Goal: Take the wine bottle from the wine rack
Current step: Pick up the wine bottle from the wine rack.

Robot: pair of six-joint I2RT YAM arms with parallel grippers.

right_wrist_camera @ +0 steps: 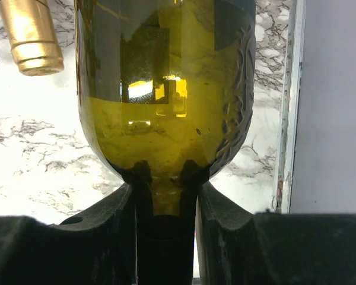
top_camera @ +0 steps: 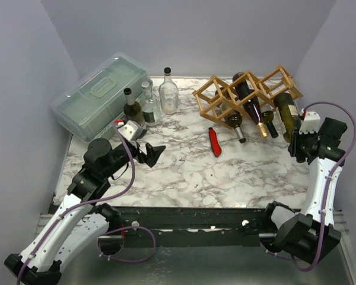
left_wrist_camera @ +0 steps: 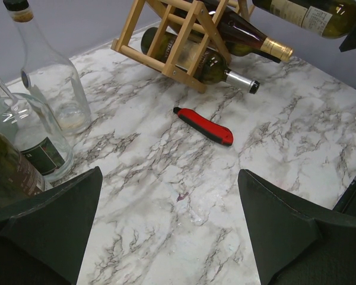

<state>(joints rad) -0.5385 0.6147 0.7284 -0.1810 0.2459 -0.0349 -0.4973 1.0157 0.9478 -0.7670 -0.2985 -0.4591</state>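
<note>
Resting on grey-veined marble tabletop (top_camera: 243, 172): wine rack (top_camera: 230, 89); lilac walls (top_camera: 190, 35), apparently three sides.

the wine bottle (right_wrist_camera: 166, 119) is olive-green, the wine rack (left_wrist_camera: 183, 37) light-brown, the table (top_camera: 225, 172) white, grey-veined.

The near and centre table (top_camera: 184, 172) is open, broken only by a red utility knife (top_camera: 215, 142) lying flat. At far right the wine rack (top_camera: 234, 90) and its nearward-projecting bottle necks (top_camera: 262, 127) block passage, with the right wall (top_camera: 350, 65) close beside. Three upright bottles (top_camera: 149, 107) and a plastic box (top_camera: 98, 98) fill the far left.
</note>
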